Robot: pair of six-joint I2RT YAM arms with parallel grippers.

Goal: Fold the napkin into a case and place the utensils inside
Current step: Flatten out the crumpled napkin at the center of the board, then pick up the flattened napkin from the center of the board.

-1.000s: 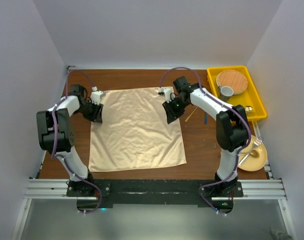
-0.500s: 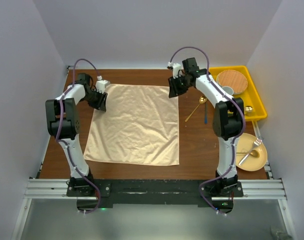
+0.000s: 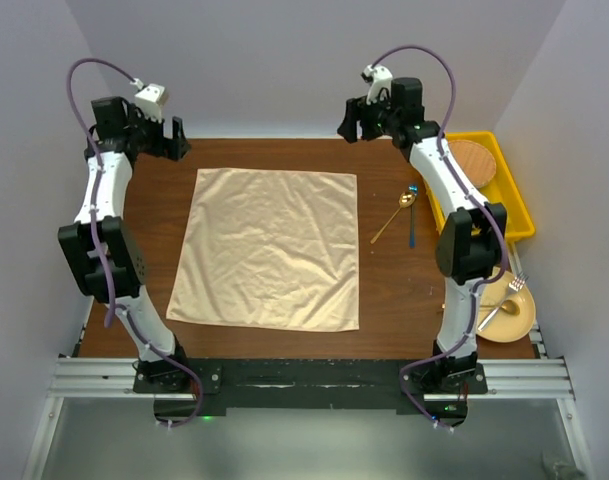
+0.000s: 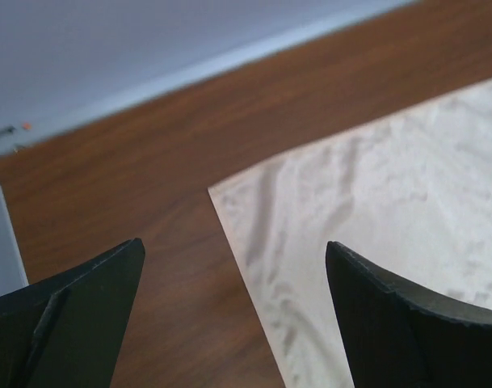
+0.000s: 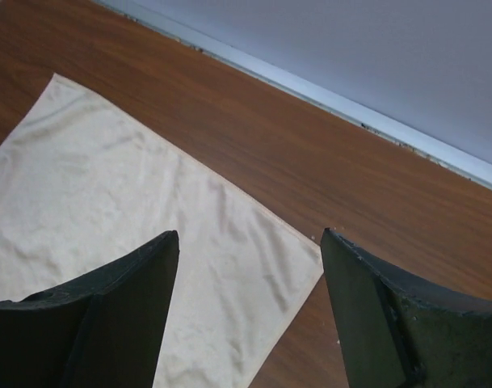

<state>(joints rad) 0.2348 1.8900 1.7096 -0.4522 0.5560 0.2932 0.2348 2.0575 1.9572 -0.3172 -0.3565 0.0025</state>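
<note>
We see the napkin [image 3: 269, 250] spread flat on the table [image 3: 404, 290], one far corner beneath each tool. Left tool [image 4: 233, 245] and right tool [image 5: 250, 234] gape wide, holding nothing. The utensils [image 3: 399, 208] lie below the right tool, off the cloth.

Peach satin napkin [image 3: 269, 250], spread flat in one layer, unfolded, lightly creased, gold spoon [image 3: 389, 221] and blue-handled piece [image 3: 411, 228] just right of it (heads close together, handles diverging), off the cloth

On the table [image 3: 404, 285], napkin [image 3: 269, 250] at centre — utensils [image 3: 390, 221] just right of it, tray [image 3: 521, 200] farther right, plate [image 3: 516, 326] nearer.
</note>
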